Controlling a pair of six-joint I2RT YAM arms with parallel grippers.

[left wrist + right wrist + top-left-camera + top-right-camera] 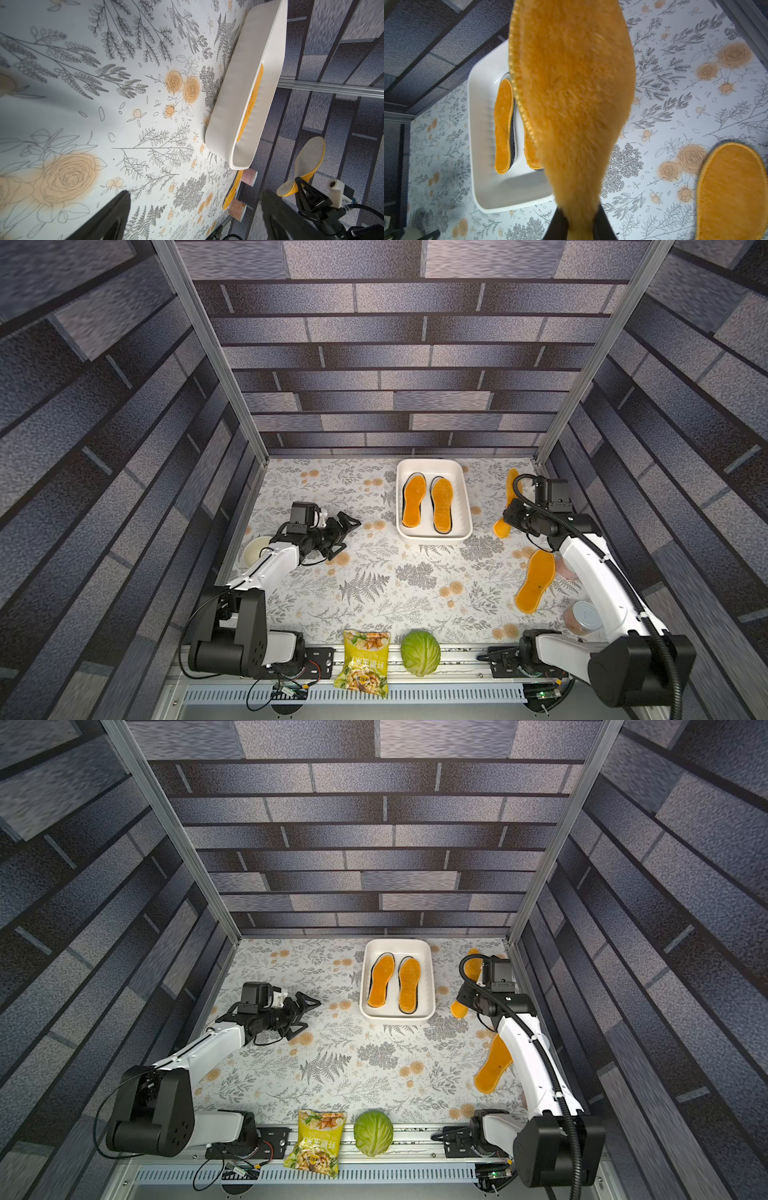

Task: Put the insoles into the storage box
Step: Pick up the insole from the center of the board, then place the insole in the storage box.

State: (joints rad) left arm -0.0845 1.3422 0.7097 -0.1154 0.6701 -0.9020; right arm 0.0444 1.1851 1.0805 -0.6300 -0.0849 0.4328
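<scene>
Fingers of my right gripper are clamped on the narrow middle of an orange insole, held up off the table just beside the box. Two orange insoles already lie abreast in it, on top of darker ones I can't count. After this one, I judge only the loose insole on the table is left, and my left gripper hangs wide open, empty.
</scene>
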